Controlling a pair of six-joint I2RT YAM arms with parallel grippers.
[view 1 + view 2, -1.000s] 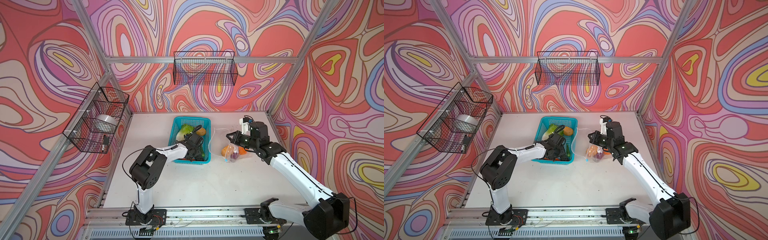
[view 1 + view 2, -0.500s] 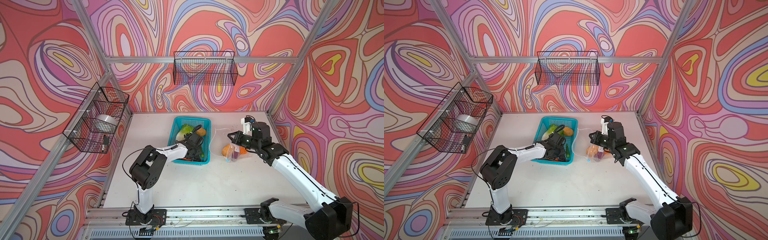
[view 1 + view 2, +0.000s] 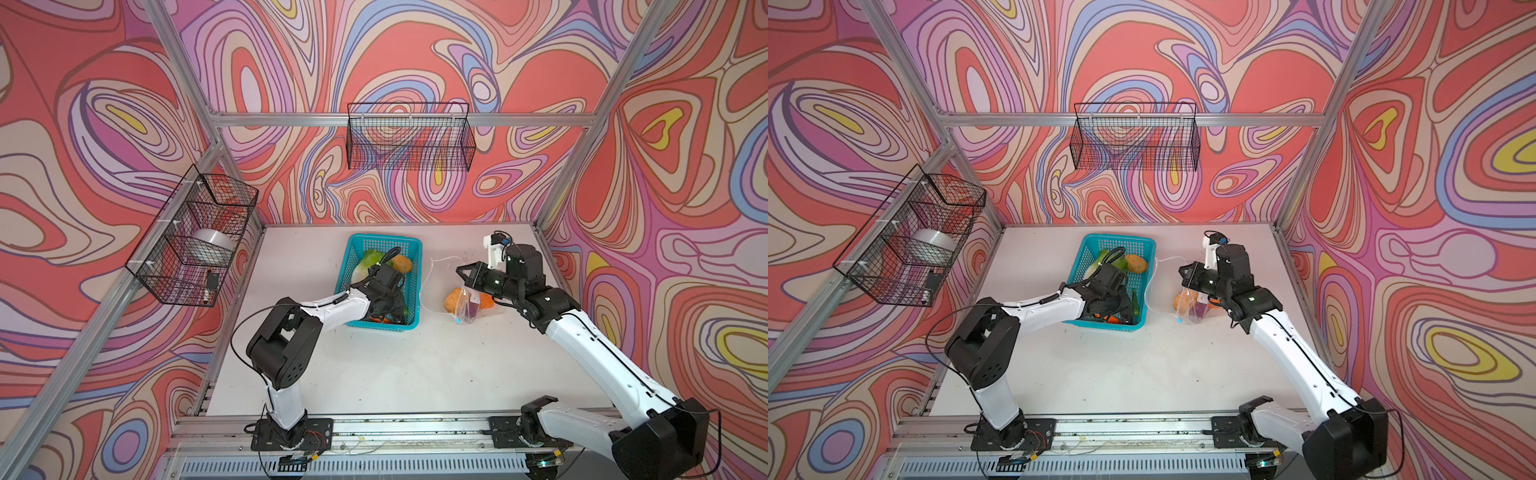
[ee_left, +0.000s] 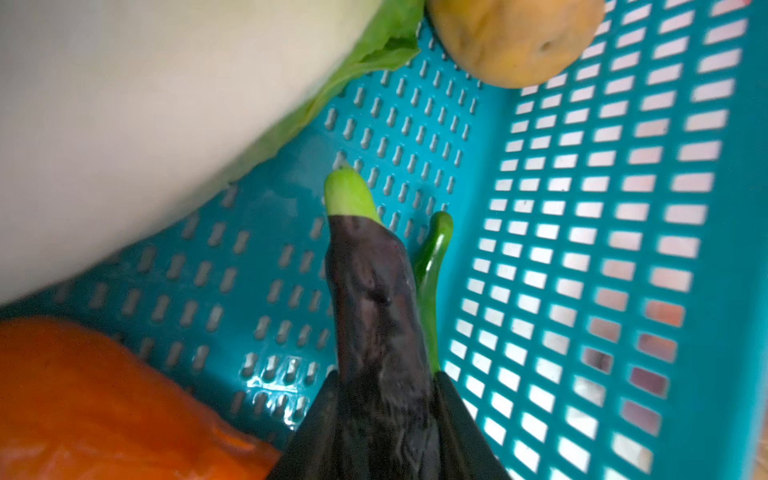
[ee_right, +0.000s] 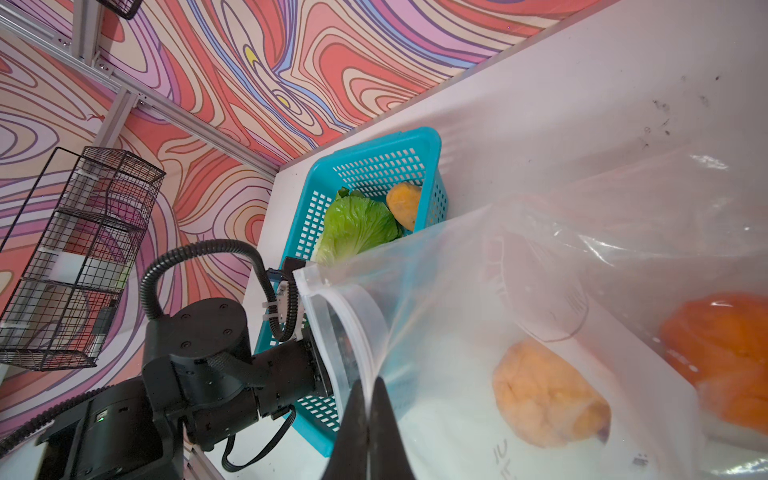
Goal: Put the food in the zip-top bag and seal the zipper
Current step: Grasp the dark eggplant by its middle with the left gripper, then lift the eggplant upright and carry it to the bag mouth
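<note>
Your left gripper (image 4: 386, 384) is clamping the dark eggplant (image 4: 370, 291) inside the basket (image 3: 384, 237); your right gripper (image 5: 368, 386) is pinching the zip-top bag (image 5: 540, 257) by its rim. A potato (image 5: 544, 395) and pumpkin (image 5: 723, 345) are sitting bagged; lettuce (image 5: 357, 224), other pieces and sealing are waiting.

Swirly walls (image 3: 415, 45) all round: red, pink, purple, cream. Silver metal frame (image 3: 291, 119) at corners. White table (image 3: 374, 374) (few dark specks toward far edge). Black back basket (image 3: 409, 137) on rear wall, side basket (image 3: 195, 237) on left wall.

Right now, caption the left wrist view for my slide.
Left end effector grips the dark vegetable inside the teal basket, near lettuce and a potato.
</note>
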